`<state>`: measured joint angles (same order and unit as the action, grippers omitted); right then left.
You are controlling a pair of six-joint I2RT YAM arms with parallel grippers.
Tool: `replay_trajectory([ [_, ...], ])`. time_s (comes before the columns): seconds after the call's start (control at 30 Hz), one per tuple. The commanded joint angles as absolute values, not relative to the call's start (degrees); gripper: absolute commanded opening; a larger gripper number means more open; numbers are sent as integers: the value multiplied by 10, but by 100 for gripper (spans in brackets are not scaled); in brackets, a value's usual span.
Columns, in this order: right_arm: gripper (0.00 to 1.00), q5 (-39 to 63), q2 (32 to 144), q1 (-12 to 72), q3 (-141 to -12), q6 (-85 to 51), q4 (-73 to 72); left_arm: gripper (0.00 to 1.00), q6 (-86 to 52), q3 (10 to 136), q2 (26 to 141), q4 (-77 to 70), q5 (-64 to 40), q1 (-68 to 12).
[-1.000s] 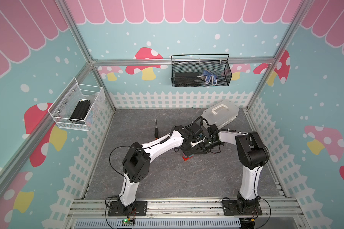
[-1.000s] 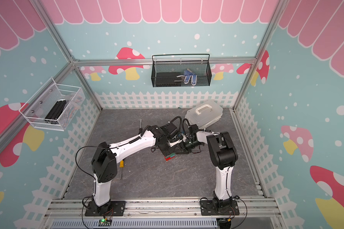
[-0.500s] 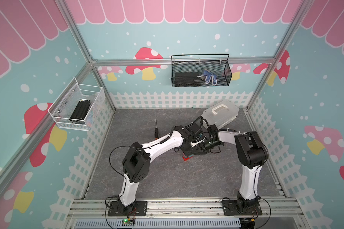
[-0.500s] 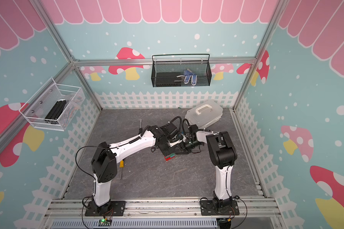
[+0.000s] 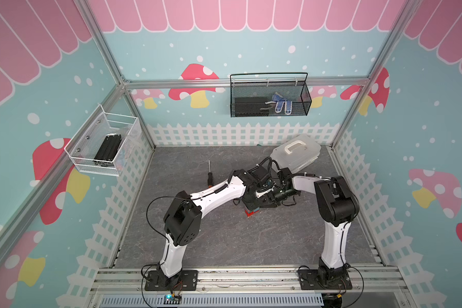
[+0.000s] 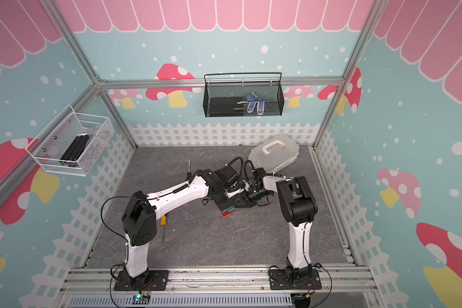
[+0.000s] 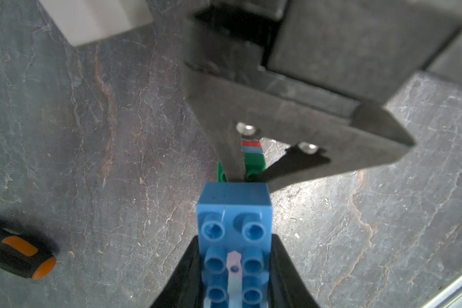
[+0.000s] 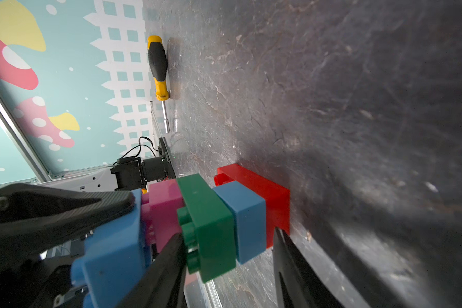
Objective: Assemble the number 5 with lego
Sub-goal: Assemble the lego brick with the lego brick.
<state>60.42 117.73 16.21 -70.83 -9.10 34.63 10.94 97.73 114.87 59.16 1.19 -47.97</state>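
Lego stack point(image 6: 228, 211): left pincer point(image 7: 235, 240) clamps top long blue brick point(image 7: 234, 202); right pincer point(image 8: 228, 233) straddles lower rows point(image 8: 248, 218), grip unclear.

Floor point(image 5: 224, 240): grey stone-pattern slab, matt. Walls point(image 5: 251, 53): teal, printed with red and pink mushrooms and white dots; pink scallop band point(image 5: 206, 16) along top, white picket fence point(image 5: 224, 134) along base. Aluminium frame point(image 5: 171, 84) at corners and edges. Black wire basket point(image 5: 251, 112) on back wall; white mesh basket point(image 5: 91, 149) on left wall. Lighting even, soft.
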Motion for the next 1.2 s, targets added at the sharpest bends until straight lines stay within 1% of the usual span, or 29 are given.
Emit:
replay_trajectory([
  [0.0, 51, 504, 1223, 165, -697, -75, 367, 11, 119, 956, 1180, 596, -22, -479],
  [0.23, 38, 505, 1226, 163, -683, -86, 354, 11, 120, 968, 1177, 598, -18, -479],
  [0.6, 37, 509, 1228, 163, -682, -88, 347, 12, 115, 964, 1194, 599, -33, -484],
  [0.9, 34, 507, 1236, 163, -684, -85, 350, 11, 117, 960, 1214, 601, -48, -492],
  [1.17, 32, 508, 1239, 163, -686, -87, 351, 10, 100, 958, 1226, 601, -40, -498],
])
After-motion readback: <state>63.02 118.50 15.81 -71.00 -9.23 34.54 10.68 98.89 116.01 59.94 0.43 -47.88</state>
